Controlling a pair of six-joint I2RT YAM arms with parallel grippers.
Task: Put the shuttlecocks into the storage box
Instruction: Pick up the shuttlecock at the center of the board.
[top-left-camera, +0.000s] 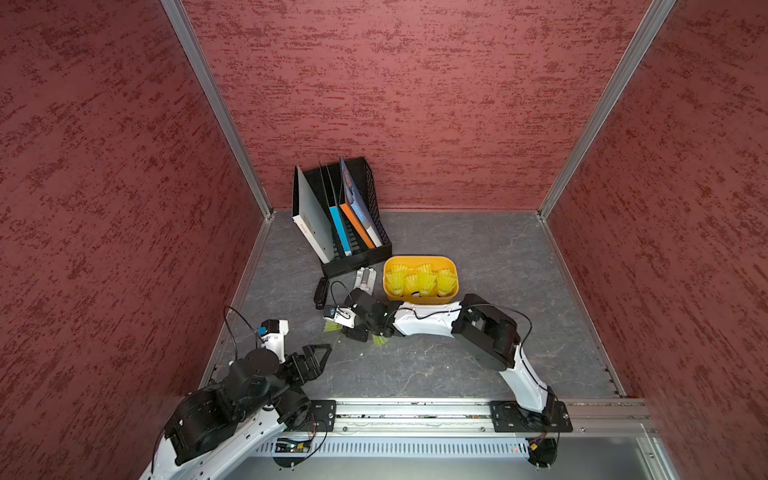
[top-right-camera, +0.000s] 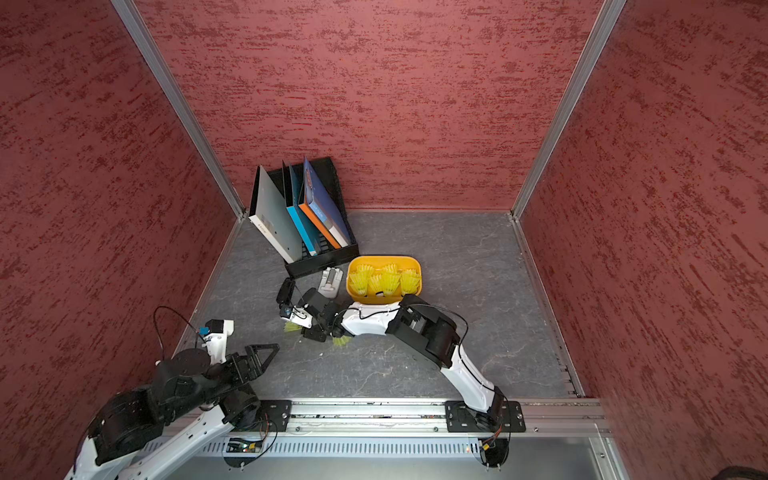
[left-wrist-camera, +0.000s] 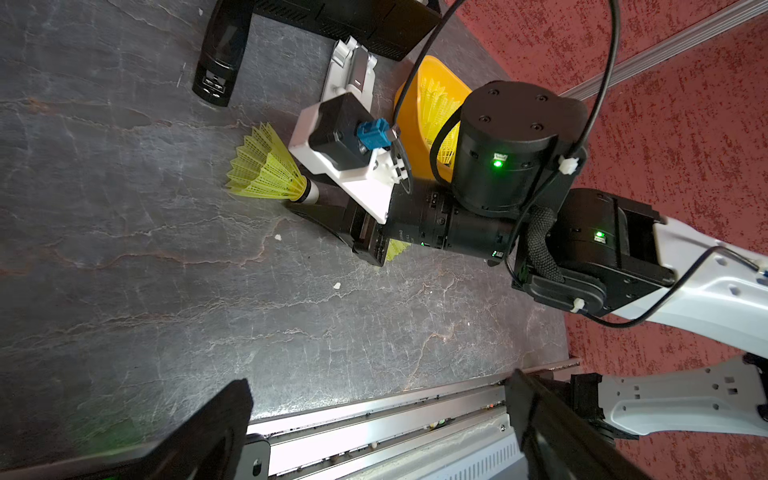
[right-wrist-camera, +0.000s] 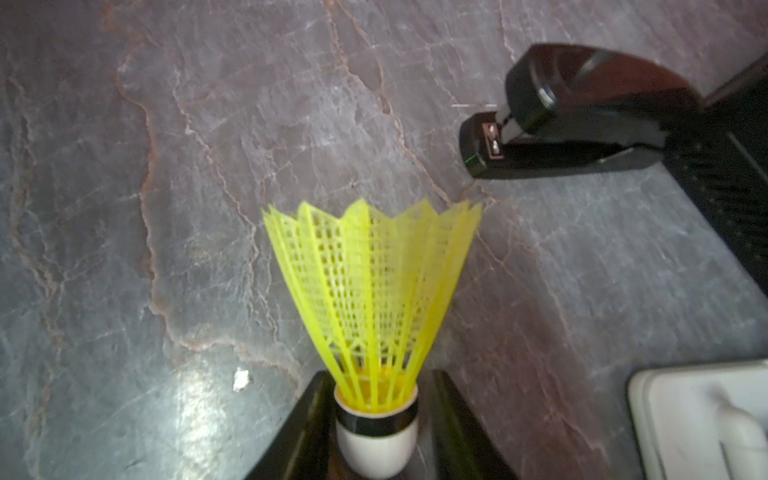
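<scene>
Nearest my right wrist camera is the white rounded tip (right-wrist-camera: 376, 444) of a neon yellow-green plastic shuttlecock (right-wrist-camera: 370, 291), which lies on its side on the grey marbled worktop (right-wrist-camera: 124, 208). My right gripper (right-wrist-camera: 378, 376) has its two black fingers (right-wrist-camera: 299, 436) close on either side of that tip. One seems to touch it and a thin dark gap shows at the other, so I cannot tell whether it is gripped. A black stapler (right-wrist-camera: 582, 116) lies just beyond the skirt, and a grey-white plastic device (right-wrist-camera: 698, 415) lies off to one side.

A second loose shuttlecock (top-left-camera: 379, 340) pokes out from under my right wrist. The orange-yellow plastic storage box (top-left-camera: 419, 258) stands near, beside the black mesh file rack (top-left-camera: 370, 195). A cluster of shuttlecocks (top-left-camera: 424, 280) stands in it, skirts up. My left gripper (left-wrist-camera: 378, 380) hangs wide open, holding nothing, well apart from the shuttlecocks.
</scene>
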